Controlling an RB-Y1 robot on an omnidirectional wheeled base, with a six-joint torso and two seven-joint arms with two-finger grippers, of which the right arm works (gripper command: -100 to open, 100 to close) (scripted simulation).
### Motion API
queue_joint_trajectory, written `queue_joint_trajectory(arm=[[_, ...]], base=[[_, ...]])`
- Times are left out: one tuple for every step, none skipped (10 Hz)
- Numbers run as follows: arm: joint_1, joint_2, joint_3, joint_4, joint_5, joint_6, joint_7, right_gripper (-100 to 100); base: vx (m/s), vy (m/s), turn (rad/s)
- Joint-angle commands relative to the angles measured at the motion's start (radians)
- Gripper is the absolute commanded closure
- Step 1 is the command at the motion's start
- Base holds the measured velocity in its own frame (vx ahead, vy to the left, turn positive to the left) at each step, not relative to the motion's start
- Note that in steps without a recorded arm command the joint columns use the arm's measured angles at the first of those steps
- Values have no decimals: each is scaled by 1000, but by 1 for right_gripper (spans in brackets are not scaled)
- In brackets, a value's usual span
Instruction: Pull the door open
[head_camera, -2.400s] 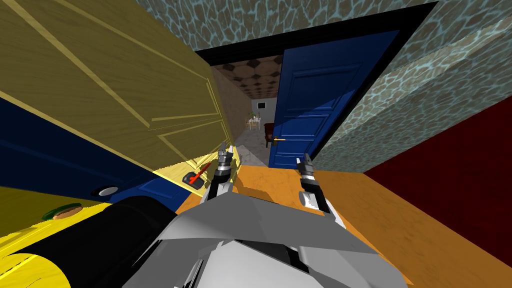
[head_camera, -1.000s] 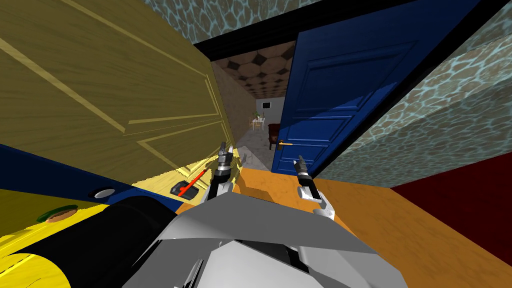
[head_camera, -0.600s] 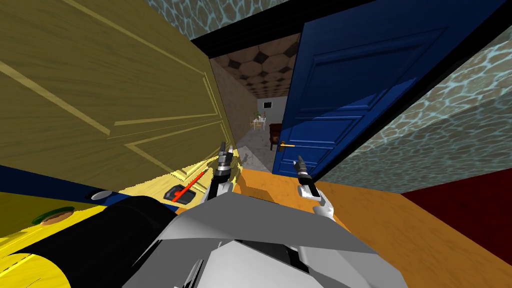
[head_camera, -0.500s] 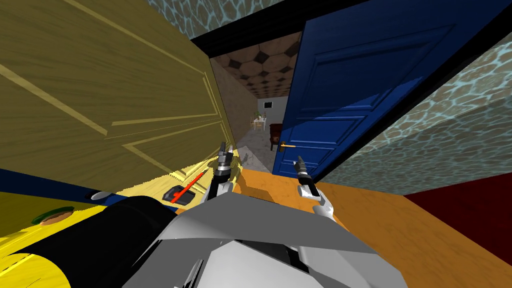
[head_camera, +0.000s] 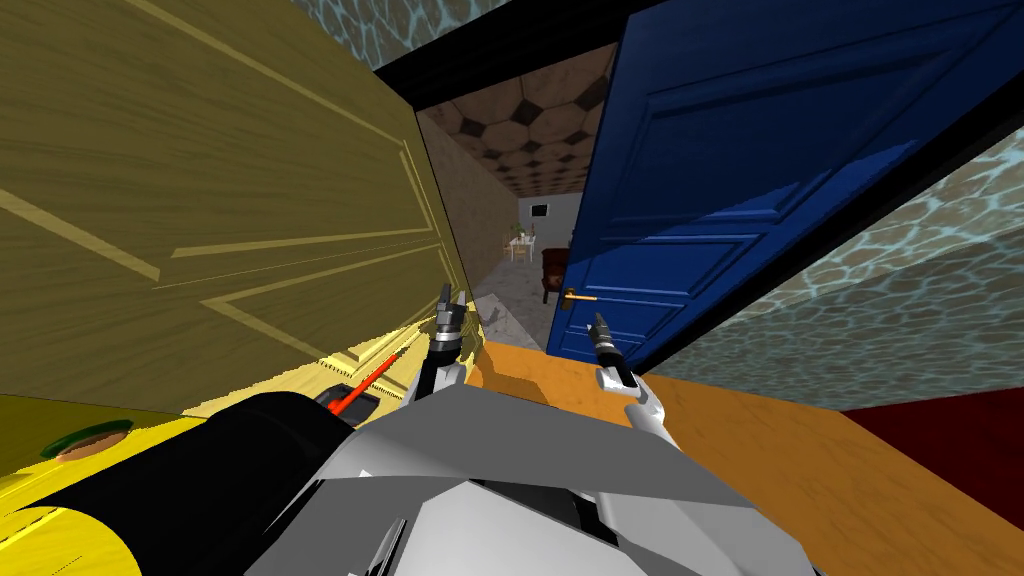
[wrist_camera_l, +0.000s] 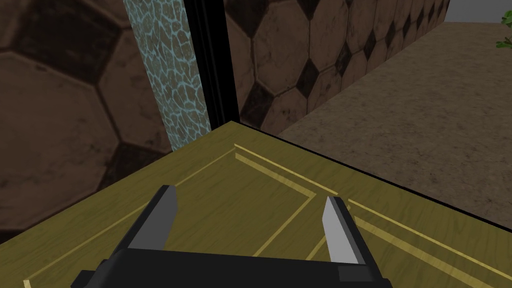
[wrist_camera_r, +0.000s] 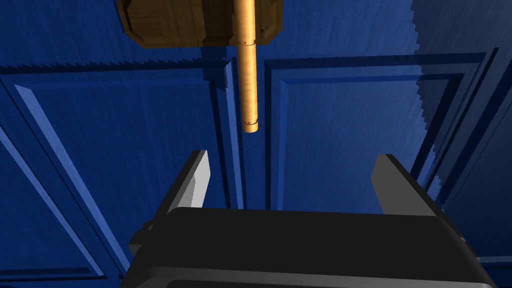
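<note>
A blue panelled door (head_camera: 720, 190) stands ajar at the right of a doorway. Its thin brass lever handle (head_camera: 582, 297) sits near the door's free edge. My right gripper (head_camera: 600, 326) hovers just below the handle, open. In the right wrist view the handle (wrist_camera_r: 248, 75) hangs from a brown plate (wrist_camera_r: 200, 22) ahead of the open fingers (wrist_camera_r: 192, 182), apart from them. My left gripper (head_camera: 450, 300) is open beside a yellow-olive panelled door (head_camera: 200, 200), whose panel (wrist_camera_l: 250, 215) lies under its fingers.
Through the gap a corridor runs to a far room with a small table (head_camera: 520, 243) and a dark chair (head_camera: 555, 265). The yellow door's red lever handle sits on a dark plate at the left. Orange floor (head_camera: 780, 440) spreads to the right, beside a patterned wall (head_camera: 900, 300).
I have moved closer to the blue door, which looms larger. My right gripper has risen toward the handle. The left gripper has kept its place.
</note>
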Motion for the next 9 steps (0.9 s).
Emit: queue_joint_trajectory(arm=[[-17, -4, -2, 30, 0, 3, -1, -100], [-26, -6, -3, 45, 0, 6, -2, -100], [-40, -10, -5, 69, 1, 11, -3, -100], [-52, -14, -6, 90, 1, 15, -5, -100], [-63, -17, -7, 110, 1, 19, -6, -100], [-56, -14, -7, 94, 1, 19, -4, -100], [-48, -40, -19, 110, -9, 6, -21, -100], [-44, -49, -24, 115, -12, 0, -27, -100], [-40, -60, -29, 121, -16, -5, -33, -100]], base=[[87, -4, 28], [79, -4, 31], [93, -12, 47], [119, -10, 57], [153, -29, 44], [70, -18, 12], [144, 12, 167], [203, 42, 164], [157, 40, 70]])
